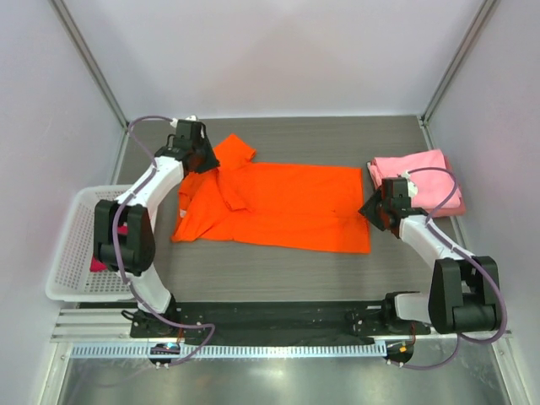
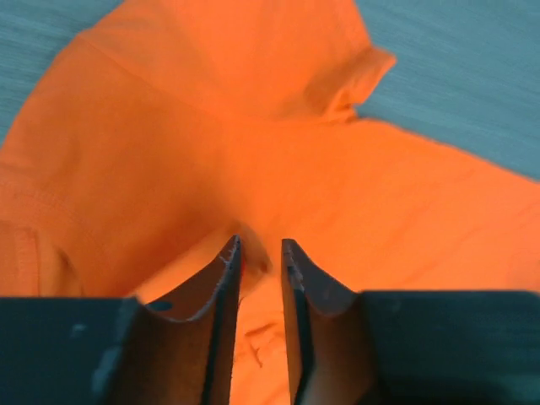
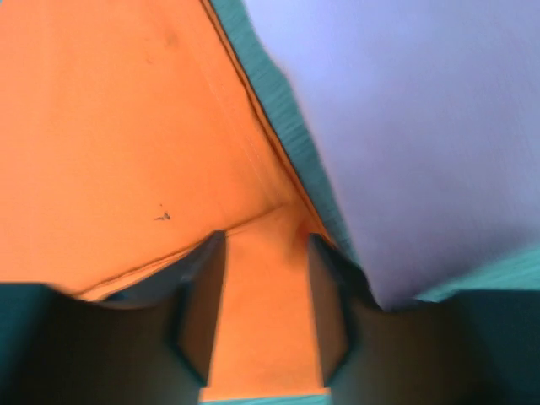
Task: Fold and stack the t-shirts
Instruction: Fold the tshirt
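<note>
While the orange shirt [image 1: 287, 207] lies spread across the middle of the worktop [image 1: 337, 139], collar end to the left, the left fingers [image 2: 221, 295] sit at that end, drawn close above the cloth with nothing pinched between them. The right fingers [image 3: 202, 304] are at the shirt's right hem edge, near its middle. They stand somewhat apart with orange cloth filling the gap, and I cannot tell whether they grip it. Folded pink shirts [image 1: 422, 173] lie stacked at the far right, just beside that edge. The white basket [image 1: 63, 253] at the left edge holds a magenta shirt [image 1: 99, 264], mostly hidden behind the left arm [image 1: 126, 232].
</note>
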You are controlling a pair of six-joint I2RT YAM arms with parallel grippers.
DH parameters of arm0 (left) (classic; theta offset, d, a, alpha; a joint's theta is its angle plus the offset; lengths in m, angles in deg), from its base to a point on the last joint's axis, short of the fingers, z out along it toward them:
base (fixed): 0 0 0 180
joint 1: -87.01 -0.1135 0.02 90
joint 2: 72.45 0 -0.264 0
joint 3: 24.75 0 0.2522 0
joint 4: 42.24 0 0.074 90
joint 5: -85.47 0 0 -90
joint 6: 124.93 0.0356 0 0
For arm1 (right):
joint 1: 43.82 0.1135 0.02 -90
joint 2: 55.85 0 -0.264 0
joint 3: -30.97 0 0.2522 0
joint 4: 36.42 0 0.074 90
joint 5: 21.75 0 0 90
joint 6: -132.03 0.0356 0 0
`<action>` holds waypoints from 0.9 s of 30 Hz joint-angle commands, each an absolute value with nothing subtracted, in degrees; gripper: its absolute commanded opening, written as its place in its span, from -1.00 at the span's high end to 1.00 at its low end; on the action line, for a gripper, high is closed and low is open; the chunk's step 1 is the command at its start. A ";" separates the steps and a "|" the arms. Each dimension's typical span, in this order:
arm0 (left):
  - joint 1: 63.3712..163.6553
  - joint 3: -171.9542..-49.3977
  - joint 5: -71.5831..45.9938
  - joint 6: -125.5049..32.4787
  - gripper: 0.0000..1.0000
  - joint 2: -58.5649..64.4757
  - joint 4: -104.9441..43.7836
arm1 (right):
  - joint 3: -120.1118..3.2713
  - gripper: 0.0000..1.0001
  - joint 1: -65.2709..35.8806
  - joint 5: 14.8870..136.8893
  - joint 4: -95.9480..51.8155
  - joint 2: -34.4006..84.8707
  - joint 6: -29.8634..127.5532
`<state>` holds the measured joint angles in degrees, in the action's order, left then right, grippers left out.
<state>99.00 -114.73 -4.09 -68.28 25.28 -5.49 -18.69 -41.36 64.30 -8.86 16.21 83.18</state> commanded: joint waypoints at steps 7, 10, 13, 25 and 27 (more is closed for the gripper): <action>101.07 -115.17 3.19 -65.61 -0.68 19.08 -6.42 | -16.63 -0.15 -40.92 60.34 -6.94 5.70 80.62; 101.16 -111.73 5.48 -66.39 -0.76 14.14 -3.88 | -13.38 -0.05 -40.83 60.34 -2.98 -2.12 81.05; 101.16 -105.86 6.98 -70.08 -0.89 7.72 -0.89 | -9.16 0.00 -40.92 62.35 0.18 -8.81 83.95; 100.55 -94.84 11.29 -80.19 -0.99 -4.34 3.85 | -3.18 -0.07 -40.75 65.51 4.06 -10.85 90.19; 100.46 -94.76 11.99 -81.25 -0.99 -3.81 5.36 | -2.39 -0.06 -40.83 66.75 2.74 -9.09 90.63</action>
<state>100.75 -94.58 9.77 -78.29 -3.87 2.83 -3.28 -41.04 64.98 4.76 -10.63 88.92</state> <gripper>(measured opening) 0.994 0.530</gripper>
